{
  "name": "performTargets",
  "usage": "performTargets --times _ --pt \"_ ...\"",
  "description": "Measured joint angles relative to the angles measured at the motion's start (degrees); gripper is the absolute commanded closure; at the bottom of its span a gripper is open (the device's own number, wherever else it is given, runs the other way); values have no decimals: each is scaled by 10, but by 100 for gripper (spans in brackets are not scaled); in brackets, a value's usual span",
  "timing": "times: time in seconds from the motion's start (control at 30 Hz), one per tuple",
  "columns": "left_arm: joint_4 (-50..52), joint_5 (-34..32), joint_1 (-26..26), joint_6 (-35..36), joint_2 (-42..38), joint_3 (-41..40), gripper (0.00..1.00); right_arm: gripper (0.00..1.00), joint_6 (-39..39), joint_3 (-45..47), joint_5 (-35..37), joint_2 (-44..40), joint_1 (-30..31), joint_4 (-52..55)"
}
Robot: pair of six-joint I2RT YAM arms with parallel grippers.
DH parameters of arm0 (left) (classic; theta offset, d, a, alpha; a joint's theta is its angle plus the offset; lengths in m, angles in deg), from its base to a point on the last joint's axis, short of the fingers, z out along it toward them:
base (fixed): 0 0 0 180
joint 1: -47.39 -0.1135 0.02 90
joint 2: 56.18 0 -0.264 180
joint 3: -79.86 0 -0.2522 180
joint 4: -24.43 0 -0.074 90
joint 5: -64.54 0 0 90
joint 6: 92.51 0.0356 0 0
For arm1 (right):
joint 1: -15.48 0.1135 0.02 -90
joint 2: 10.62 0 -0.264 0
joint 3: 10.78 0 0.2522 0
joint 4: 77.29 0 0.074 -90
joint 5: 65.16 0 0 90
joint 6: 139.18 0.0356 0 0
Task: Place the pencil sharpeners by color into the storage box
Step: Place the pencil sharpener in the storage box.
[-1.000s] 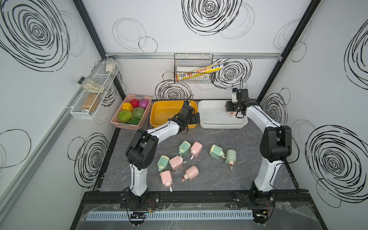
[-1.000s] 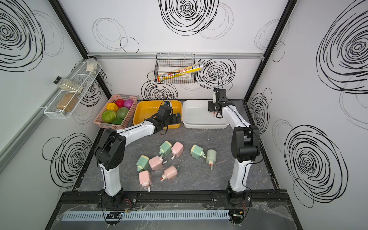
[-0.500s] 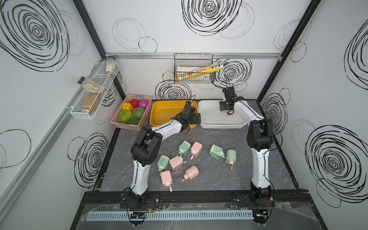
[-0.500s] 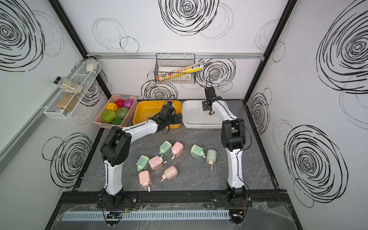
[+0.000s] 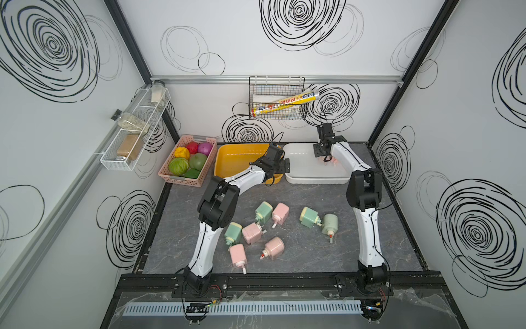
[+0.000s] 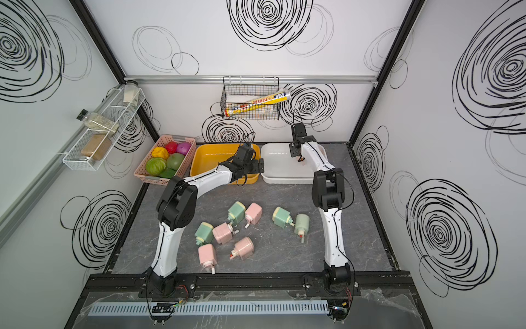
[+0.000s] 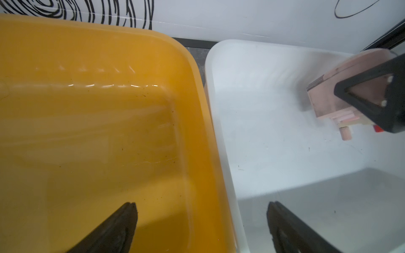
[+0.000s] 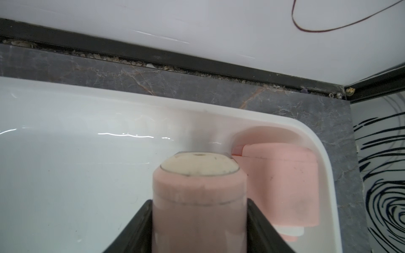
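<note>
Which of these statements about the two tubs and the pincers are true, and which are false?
1. The right pincer grips a pale pink plastic pencil sharpener above the white plastic tub. True.
2. The yellow plastic tub holds mint green sharpeners. False: it is empty.
3. The left pincer is open and holds nothing. True.
4. No sharpener lies inside the white tub. False: a second pink sharpener lies in its corner.

8 sharpeners (image 5: 252,233) on table (image 5: 299,256) before bins (image 5: 316,180)
</note>
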Motion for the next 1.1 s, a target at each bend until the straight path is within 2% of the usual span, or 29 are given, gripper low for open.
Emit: performTargets --times 0.23,0.63,0.77,1.1 --pt "5 6 0 5 12 49 1 100 -15 -28 14 29 0 1" --pt "50 -6 7 24 84 141 1 100 -16 -29 14 40 0 5" --pt "63 -13 12 29 90 146 1 96 -17 -29 14 40 0 5" --pt "78 -45 16 32 101 149 1 74 -17 -29 14 40 0 5"
